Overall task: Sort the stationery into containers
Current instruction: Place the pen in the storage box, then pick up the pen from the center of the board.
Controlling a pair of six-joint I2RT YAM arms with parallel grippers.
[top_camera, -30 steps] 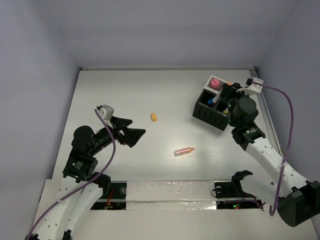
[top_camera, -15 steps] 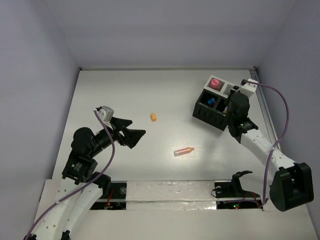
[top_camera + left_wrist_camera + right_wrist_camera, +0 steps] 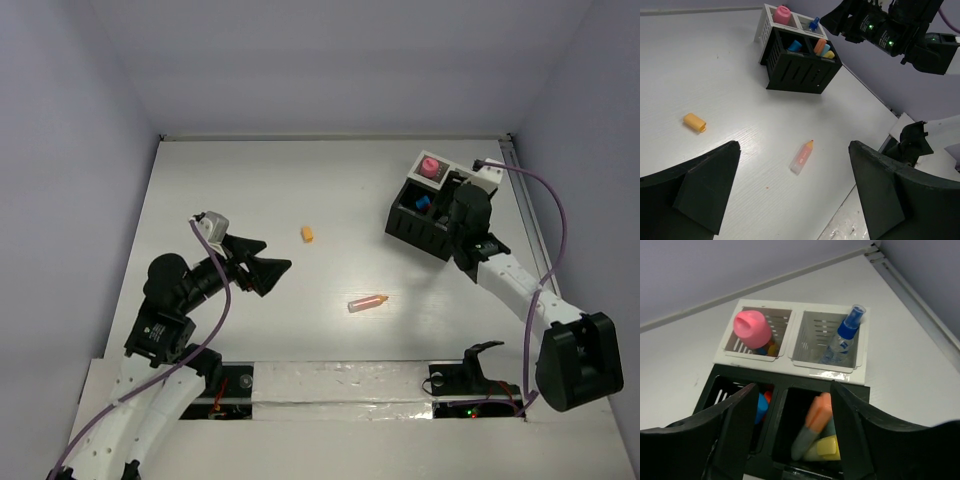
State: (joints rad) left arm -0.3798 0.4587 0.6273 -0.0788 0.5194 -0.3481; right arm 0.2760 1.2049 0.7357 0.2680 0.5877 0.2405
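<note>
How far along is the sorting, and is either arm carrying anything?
Mostly done: the black and white boxes already hold the pink piece, a blue-capped stick, an orange stick, a yellow piece and a light-blue piece. In hand: nothing; the right gripper hangs open above the box, the left gripper open over the table, both empty. Left: a small orange piece and a clear orange-tipped stick on the table.

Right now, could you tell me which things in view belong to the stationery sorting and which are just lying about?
Belongs to the job: compartment box; loose orange piece; clear orange-tipped pen; already boxed: pink piece, blue-capped stick, orange stick, yellow stick.
Just lying about: purple cable; tape strip at the near edge; black bracket.
</note>
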